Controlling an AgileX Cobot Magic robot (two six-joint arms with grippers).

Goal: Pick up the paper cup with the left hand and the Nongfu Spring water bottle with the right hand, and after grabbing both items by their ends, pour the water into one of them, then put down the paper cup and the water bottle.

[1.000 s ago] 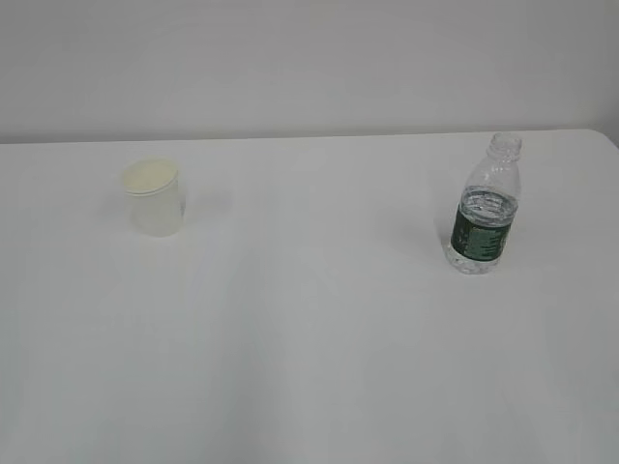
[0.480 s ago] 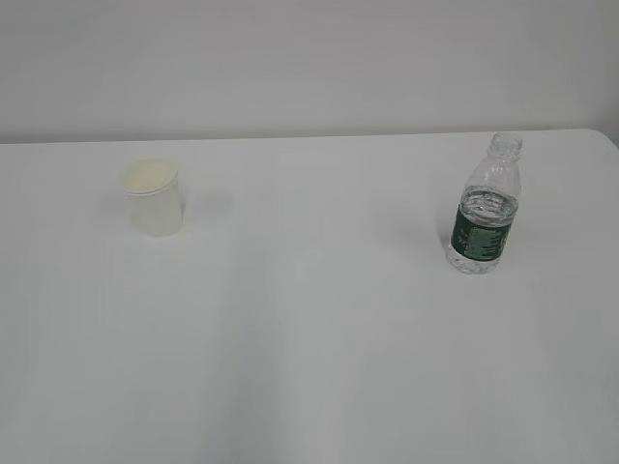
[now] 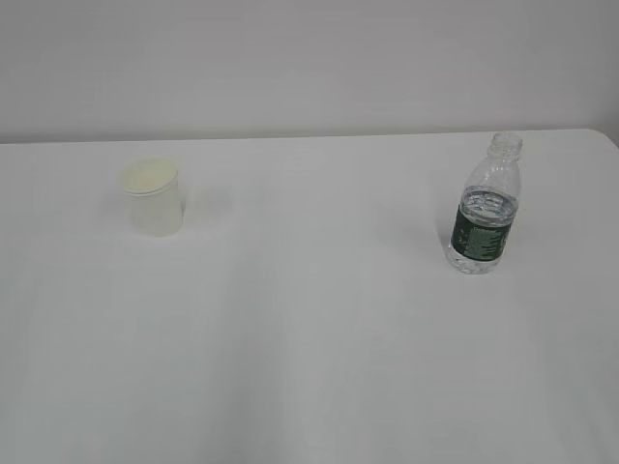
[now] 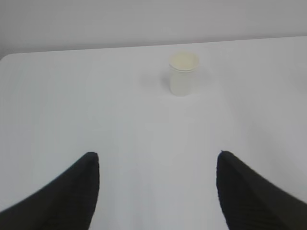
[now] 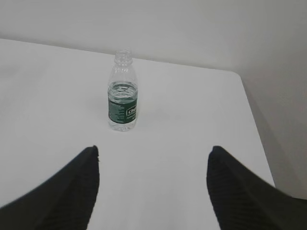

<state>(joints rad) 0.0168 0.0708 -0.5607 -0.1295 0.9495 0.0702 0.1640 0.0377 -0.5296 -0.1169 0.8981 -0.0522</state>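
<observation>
- The left claw (image 4: 157, 165) is seen spread wide in the left wrist view, its two black fingers (image 4: 72, 191) apart at the bottom corners, with nothing held between them.
- The paper cup (image 4: 183, 73) is set upright on the white table (image 4: 96, 105), well ahead of the left claw and slightly to the right of the gap between its fingers; no contact with the claw is made.
- A cream-coloured inside is shown at the cup's open rim.
- The right claw (image 5: 154, 158) is likewise seen spread wide in the right wrist view, with bare table showing between its fingers (image 5: 244, 191) and nothing gripped.
- The Nongfu Spring water bottle (image 5: 123, 91) is stood upright on the table, well ahead of the right claw and a little to the left of the gap between its fingers.
- The bottle's neck is uncapped, and the water (image 5: 123, 90) is seen through the clear wall, its surface just above the dark green label.
- In the exterior view neither claw is shown; the cup (image 3: 153, 197) and the bottle (image 3: 485, 207) are placed well apart on the table (image 3: 309, 338), the cup to the left and the bottle to the right.
</observation>
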